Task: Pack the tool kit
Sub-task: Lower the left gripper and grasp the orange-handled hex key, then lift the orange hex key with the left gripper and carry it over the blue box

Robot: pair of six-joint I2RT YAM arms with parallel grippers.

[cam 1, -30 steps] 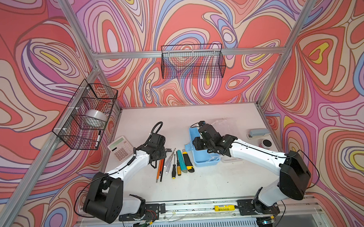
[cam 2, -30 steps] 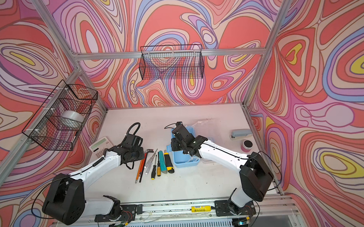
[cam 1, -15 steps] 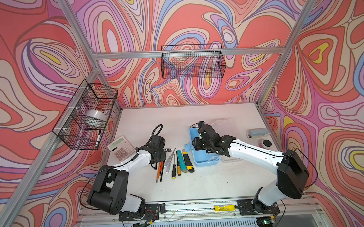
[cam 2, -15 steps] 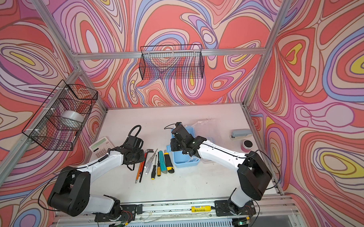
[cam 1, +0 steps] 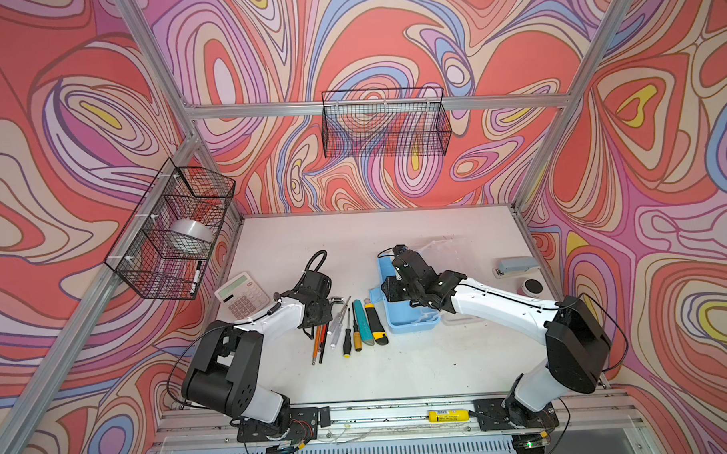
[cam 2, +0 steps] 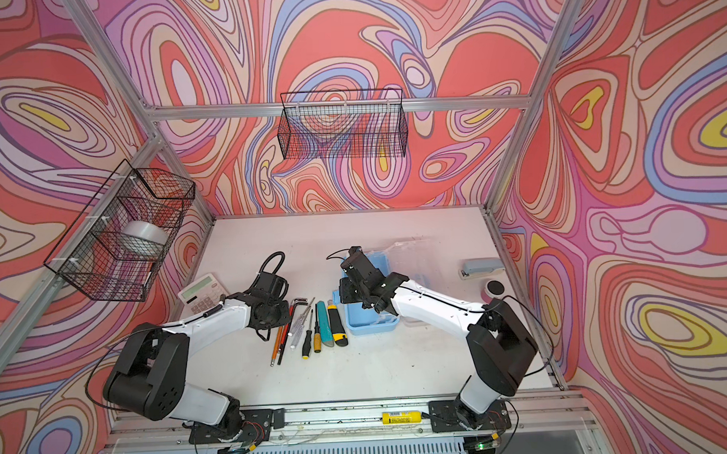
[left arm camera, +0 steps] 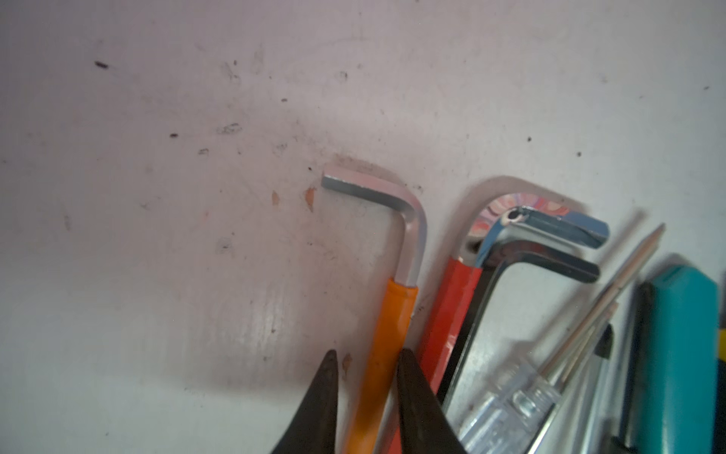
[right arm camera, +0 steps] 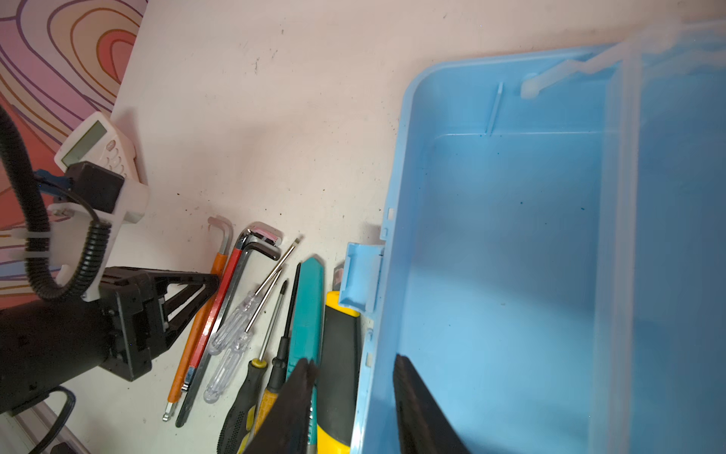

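Showing box [right arm camera: 510, 236] sitting open and empty at mid-table [cam 1: 400, 372], lid [cam 1: 437, 250] swung away from the tools, probably freeing the tool-side wall for loading. Showing 3 hex keys [right arm camera: 224, 287], 4 screwdrivers [right arm camera: 235, 326] and 2 knives [right arm camera: 308, 306] lying side by side just beside that wall, none packed yet.

Straddling the wall with right gripper [right arm camera: 353, 365]: fingers spread, 1 over the box's inside, 1 over the knives, pinching nothing; only hovering above the box.

Straddling orange key [left arm camera: 393, 314] with left gripper [left arm camera: 368, 361]: fingers nearly together either side of its sleeve, a sliver of table showing beside 1 finger, so not yet pinching; likely the 1st pick, being outermost in the row.

Leaving calculator [cam 1: 242, 294] and stapler [cam 1: 517, 265] well apart, being no part of the kit.
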